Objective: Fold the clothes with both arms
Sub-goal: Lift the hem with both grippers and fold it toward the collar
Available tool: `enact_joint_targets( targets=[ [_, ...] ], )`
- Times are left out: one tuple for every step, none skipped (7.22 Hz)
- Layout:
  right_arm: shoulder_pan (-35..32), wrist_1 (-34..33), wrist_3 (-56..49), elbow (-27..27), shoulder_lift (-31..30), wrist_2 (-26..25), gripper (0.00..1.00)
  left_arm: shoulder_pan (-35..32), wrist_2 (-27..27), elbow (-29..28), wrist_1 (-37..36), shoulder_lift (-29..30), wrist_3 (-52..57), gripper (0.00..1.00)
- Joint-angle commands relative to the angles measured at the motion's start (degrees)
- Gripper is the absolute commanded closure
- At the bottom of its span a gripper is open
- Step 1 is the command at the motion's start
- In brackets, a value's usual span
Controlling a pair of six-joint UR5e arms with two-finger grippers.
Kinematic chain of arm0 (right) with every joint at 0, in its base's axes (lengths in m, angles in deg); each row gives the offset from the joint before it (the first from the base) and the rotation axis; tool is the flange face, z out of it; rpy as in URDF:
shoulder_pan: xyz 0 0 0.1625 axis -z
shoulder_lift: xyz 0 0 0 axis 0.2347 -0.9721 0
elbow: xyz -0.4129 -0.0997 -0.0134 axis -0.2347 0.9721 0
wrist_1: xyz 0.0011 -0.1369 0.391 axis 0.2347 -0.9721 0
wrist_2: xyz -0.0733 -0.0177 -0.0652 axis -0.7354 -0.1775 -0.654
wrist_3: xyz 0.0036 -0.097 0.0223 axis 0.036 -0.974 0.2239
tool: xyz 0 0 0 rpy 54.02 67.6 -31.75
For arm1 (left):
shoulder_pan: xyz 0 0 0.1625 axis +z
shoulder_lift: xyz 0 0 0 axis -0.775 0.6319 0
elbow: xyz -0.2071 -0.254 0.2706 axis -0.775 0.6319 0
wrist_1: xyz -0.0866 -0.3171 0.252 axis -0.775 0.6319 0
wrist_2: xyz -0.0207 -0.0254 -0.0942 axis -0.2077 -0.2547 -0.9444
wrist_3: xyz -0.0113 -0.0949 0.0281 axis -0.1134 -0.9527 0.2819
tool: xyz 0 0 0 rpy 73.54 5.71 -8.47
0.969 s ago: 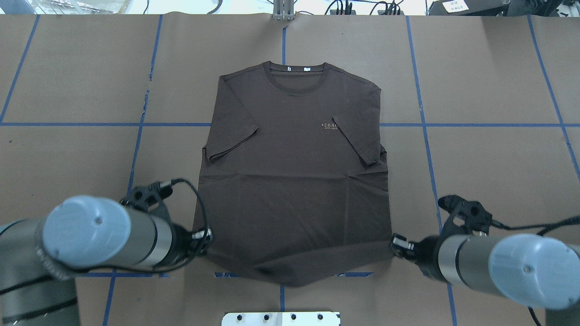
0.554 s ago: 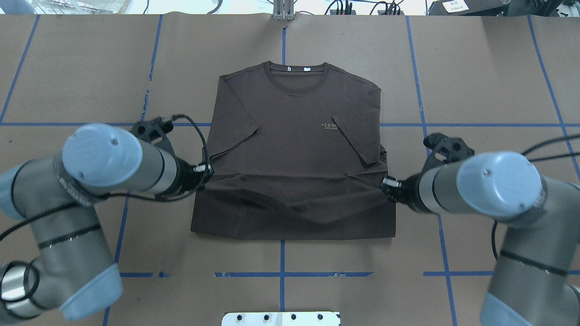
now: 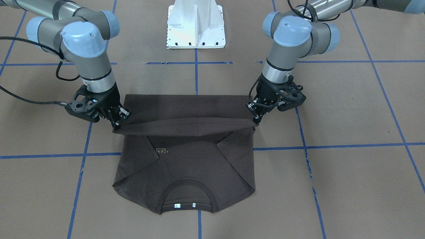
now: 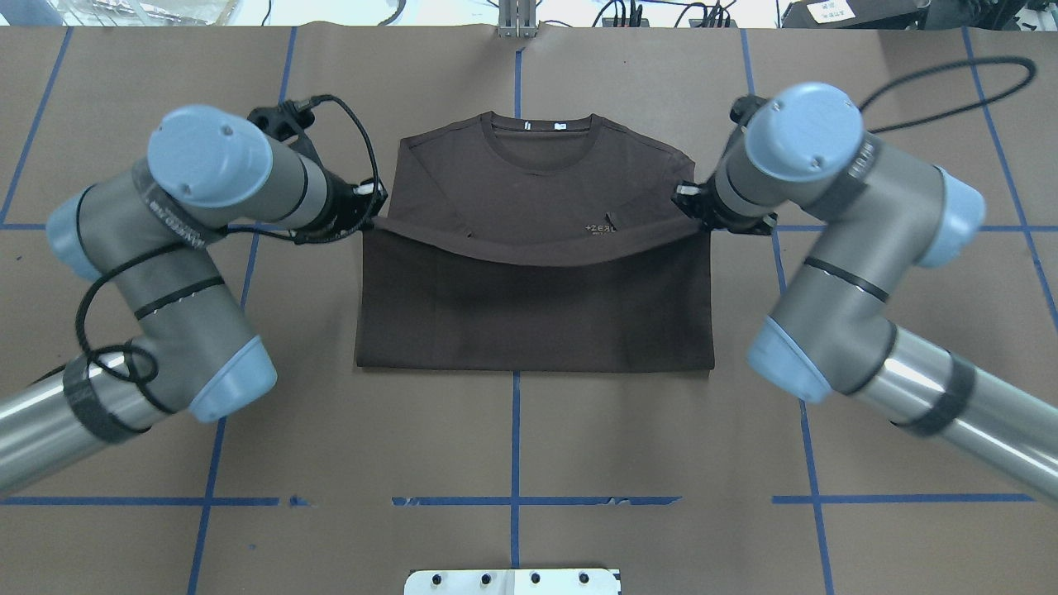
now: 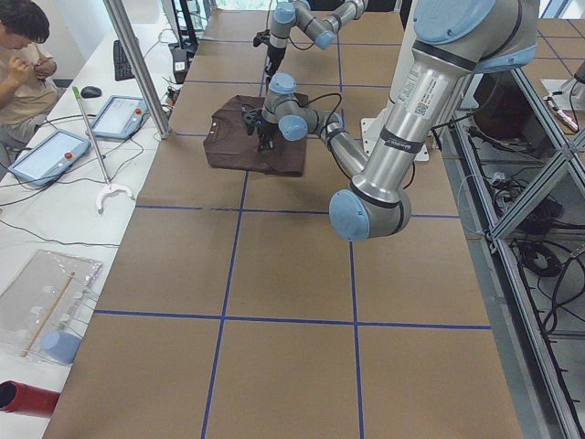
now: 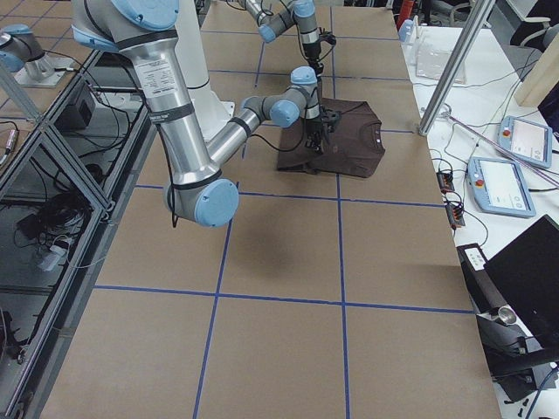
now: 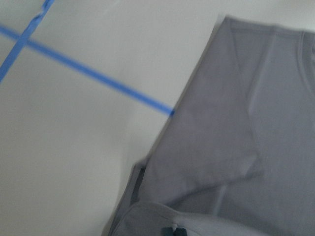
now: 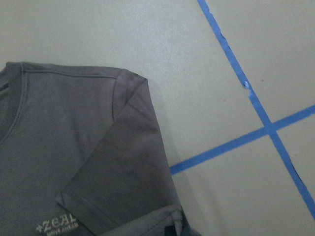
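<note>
Brown shirt (image 4: pixel 533 306) hem, pinched by left gripper (image 4: pixel 374 213) and right gripper (image 4: pixel 688 208), has been carried to the chest; fold half done.

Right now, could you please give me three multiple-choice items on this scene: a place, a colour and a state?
1. The lifted hem of the T-shirt is: A past the collar; B at chest level; C flat on the table.
2. The tape lines are: A blue; B red; C yellow.
3. The left claw and right claw are: A open; B hovering clear; C shut on hem corners.
Answers: 1 B, it sags by the lettering; 2 A, a blue grid; 3 C, cloth hangs between them.
</note>
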Motion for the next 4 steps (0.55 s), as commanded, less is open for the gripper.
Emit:
enact_joint_targets(
  targets=[
    [-1.91, 6.72, -0.54, 10.75, 5.58, -0.18, 1.0, -2.9, 4.13, -9.71, 4.84, 6.29, 0.17, 1.0],
    [-2.35, 9.65, -0.71, 12.79, 5.5, -0.18, 1.0, -2.91, 6.34, -12.89, 9.04, 6.66, 0.17, 1.0],
    [-2.44, 9.68, -0.97, 13.34, 5.41, -0.44, 1.0, -2.91, 6.37, -18.57, 12.91, 8.93, 0.08, 1.0],
    [-2.88, 10.03, -3.24, 14.65, 5.41, -1.31, 1.0, -2.82, 6.37, -21.59, 14.34, 10.08, -0.01, 1.0]
  ],
)
